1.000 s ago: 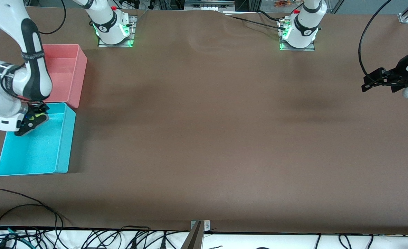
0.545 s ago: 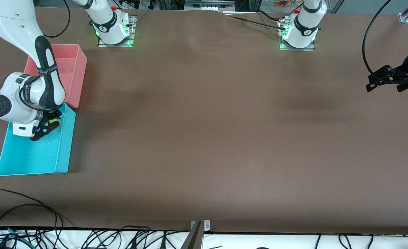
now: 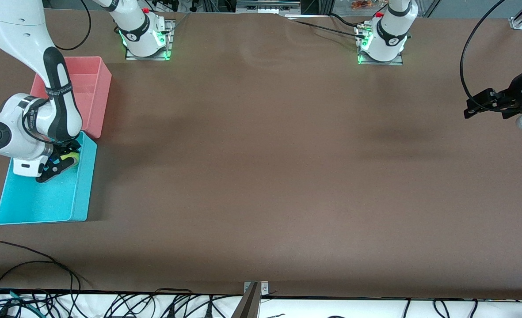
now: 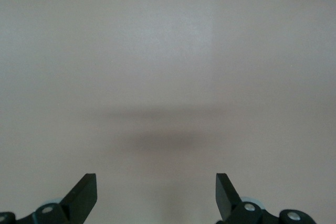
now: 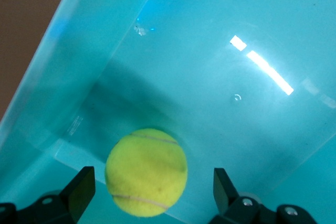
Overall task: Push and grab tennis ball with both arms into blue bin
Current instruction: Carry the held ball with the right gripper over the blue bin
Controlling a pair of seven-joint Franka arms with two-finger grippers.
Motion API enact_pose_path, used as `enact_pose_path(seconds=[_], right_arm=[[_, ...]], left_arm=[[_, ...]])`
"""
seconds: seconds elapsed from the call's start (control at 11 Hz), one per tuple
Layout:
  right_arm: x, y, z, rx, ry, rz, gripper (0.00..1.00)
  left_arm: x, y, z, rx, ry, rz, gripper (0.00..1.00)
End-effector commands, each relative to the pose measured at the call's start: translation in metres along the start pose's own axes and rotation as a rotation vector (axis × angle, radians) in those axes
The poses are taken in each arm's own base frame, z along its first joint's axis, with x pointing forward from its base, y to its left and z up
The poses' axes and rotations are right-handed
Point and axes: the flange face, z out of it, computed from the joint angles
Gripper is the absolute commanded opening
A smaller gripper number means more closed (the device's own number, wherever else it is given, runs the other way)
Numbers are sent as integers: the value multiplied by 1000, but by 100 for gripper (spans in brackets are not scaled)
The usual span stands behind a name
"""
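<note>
The tennis ball [image 3: 71, 156] [image 5: 146, 172] is inside the blue bin [image 3: 83, 190] [image 5: 220, 45], close to the bin wall nearest the pink bin. My right gripper [image 3: 60, 162] [image 5: 153, 178] hangs low in that bin, open. Its fingers stand on either side of the ball, apart from it. Whether the ball rests on the bin floor I cannot tell. My left gripper [image 3: 476, 104] [image 4: 156, 181] is open and empty above bare brown table at the left arm's end.
A pink bin [image 3: 98, 86] stands against the blue bin, farther from the front camera. Black cables [image 3: 44, 269] and a metal bracket [image 3: 253, 292] lie along the table's front edge. The right arm's elbow [image 3: 4, 134] hangs over the blue bin.
My right gripper has opened and let go of the tennis ball over the blue bin. The left gripper has shifted only slightly.
</note>
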Motion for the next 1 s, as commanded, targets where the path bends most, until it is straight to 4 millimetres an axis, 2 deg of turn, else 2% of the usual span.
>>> enact_pose_path(seconds=[0.0, 0.27, 0.45, 0.64, 0.82, 0.91], right_arm=[[-1, 5, -25, 15, 39, -5, 100], [6, 11, -84, 97, 44, 67, 100], [16, -3, -135, 158, 85, 157, 100], [37, -36, -177, 179, 117, 253, 100], [53, -84, -222, 230, 89, 409, 100], [54, -106, -246, 221, 66, 459, 100]], left_arm=[[1, -6, -11, 10, 3, -5, 100], [2, -3, -10, -22, 6, -2, 100], [2, -2, -10, -31, 6, -2, 100], [2, -2, -11, -34, 8, -2, 100], [2, -1, -11, -33, 8, -3, 100], [2, -1, -11, -33, 8, -3, 100]])
